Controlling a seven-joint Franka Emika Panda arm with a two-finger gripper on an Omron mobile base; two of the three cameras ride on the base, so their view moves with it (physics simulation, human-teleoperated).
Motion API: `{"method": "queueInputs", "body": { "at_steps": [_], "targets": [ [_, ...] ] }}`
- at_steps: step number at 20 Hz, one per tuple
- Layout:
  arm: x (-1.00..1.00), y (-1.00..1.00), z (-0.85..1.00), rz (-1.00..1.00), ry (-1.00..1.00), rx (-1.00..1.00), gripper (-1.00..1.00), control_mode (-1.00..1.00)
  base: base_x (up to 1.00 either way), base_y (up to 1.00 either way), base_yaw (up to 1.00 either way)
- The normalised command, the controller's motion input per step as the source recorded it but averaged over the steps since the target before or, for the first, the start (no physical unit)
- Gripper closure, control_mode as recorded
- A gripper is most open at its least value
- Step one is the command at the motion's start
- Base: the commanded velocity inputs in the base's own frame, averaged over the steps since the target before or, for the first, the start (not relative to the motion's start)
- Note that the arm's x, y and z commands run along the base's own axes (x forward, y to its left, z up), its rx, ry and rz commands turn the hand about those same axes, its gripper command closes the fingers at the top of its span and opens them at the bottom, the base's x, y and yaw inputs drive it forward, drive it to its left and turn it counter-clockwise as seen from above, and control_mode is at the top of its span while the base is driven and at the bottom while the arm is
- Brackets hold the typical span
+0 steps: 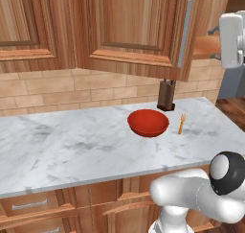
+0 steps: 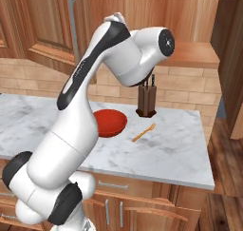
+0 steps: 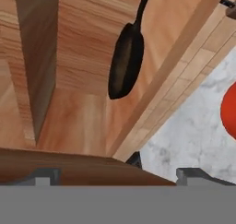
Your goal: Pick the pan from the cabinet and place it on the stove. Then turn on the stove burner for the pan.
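- I am at the start of the job. The reddish-brown wooden wall cabinet [image 1: 139,30] has its door with the long silver bar handle [image 1: 184,33] swung open, so that part looks done.
- The round, shallow dark frying pan [image 3: 125,61] is not picked up yet. In the hand view I see it inside the cabinet, resting on the wooden shelf [image 3: 83,112], with nothing touching it.
- My tool [image 3: 117,176] has its two small dark tips spread wide, and nothing is between them. It is near the cabinet opening, well apart from the pan.
- What I have left, I think: reach in, grab the pan, lift it out, carry it to the stove, set it down, then turn the knob for that burner. That is nearly everything.
- The pan looks brownish-black inside, with a thin rim. Its one long, straight black handle [image 3: 144,4] points toward the top edge of the hand view, away from my tool.
- The handle looks like the best place to grab, I think, because it is thin.
- On the white marble counter [image 1: 72,145] below sit a red round bowl [image 1: 148,122], a dark wooden knife block [image 1: 166,94] at the back edge, and a small orange fork [image 1: 182,123] just beside the bowl. I do not need those.
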Motion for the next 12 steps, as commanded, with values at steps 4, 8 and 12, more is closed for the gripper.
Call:
{"method": "queueInputs", "body": {
  "at_steps": [4,8,12],
  "targets": [
    [0.42,0.03,-0.16,0.0,0.12,0.18,-1.0,-1.0,0.0,0.0,0.0],
    [0.27,0.09,-0.08,0.0,0.1,0.16,-1.0,-1.0,0.0,0.0,0.0],
    [0.08,0.24,0.0,0.01,0.07,0.07,-1.0,-1.0,0.0,0.0,0.0]
  ]
}}
